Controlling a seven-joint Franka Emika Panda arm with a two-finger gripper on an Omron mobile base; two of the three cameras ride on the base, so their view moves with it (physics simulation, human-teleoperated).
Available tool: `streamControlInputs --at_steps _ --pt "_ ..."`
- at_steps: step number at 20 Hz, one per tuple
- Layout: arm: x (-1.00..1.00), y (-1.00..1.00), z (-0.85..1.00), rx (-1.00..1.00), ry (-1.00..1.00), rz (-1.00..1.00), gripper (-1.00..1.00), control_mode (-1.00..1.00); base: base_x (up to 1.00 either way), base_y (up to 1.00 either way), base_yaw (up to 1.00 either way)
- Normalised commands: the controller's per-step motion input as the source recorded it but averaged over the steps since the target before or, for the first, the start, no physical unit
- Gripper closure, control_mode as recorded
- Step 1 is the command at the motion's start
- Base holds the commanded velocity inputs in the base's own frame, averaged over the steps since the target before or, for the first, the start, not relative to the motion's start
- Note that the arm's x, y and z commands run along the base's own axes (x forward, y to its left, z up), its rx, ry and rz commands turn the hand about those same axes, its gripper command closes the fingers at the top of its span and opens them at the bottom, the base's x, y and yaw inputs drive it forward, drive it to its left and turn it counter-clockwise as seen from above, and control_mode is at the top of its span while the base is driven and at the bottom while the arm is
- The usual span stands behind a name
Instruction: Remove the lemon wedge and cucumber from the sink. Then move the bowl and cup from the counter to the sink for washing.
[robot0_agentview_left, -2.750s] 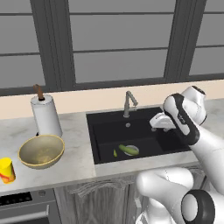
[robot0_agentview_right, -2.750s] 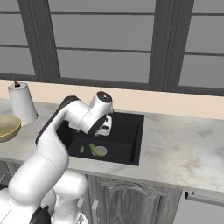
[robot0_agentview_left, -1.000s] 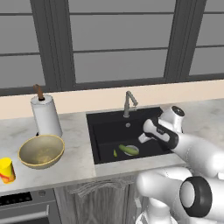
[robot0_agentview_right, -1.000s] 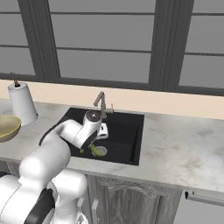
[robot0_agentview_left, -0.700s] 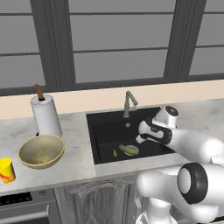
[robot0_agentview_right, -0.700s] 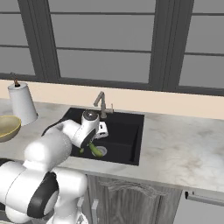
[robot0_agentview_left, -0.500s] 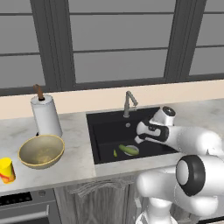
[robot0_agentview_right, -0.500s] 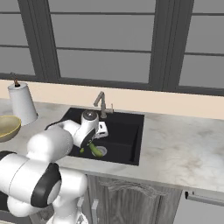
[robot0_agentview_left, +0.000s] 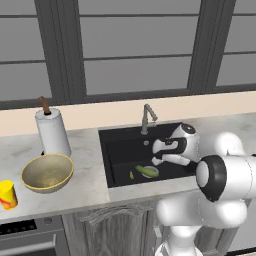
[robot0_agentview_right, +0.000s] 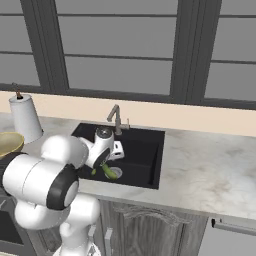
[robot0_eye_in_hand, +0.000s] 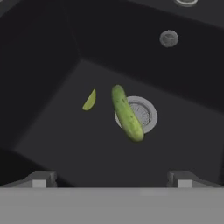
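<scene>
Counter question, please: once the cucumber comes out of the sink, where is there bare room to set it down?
The counter right of the sink is a wide bare stretch. The strip between the sink and the bowl is narrower but free. Further left it is crowded: bowl, paper towel roll and cup sit close together.

The sink (robot0_agentview_left: 117, 150) is matt black with a brushed metal drain (robot0_eye_in_hand: 142, 113) and grey metal faucet (robot0_agentview_left: 147, 116). The counter (robot0_agentview_left: 90, 165) looks like polished marbled stone (pale grey). The cucumber (robot0_eye_in_hand: 127, 113) is smooth, slightly glossy.
</scene>
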Motion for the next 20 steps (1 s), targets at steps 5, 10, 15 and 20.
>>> streamControlInputs --at_steps 5,10,15,20 --pt "0.07 0.01 -0.2 0.0 0.05 0.0 -1.0 -1.0 0.0 0.0 0.0" --pt "0.0 0.05 -0.2 0.0 0.04 0.0 -1.0 -1.0 0.0 0.0 0.0" --pt "0.01 0.03 -0.2 0.0 0.02 0.0 -1.0 -1.0 0.0 0.0 0.0" --pt "0.06 0.02 -0.21 0.0 0.01 0.0 -1.0 -1.0 0.0 0.0 0.0"
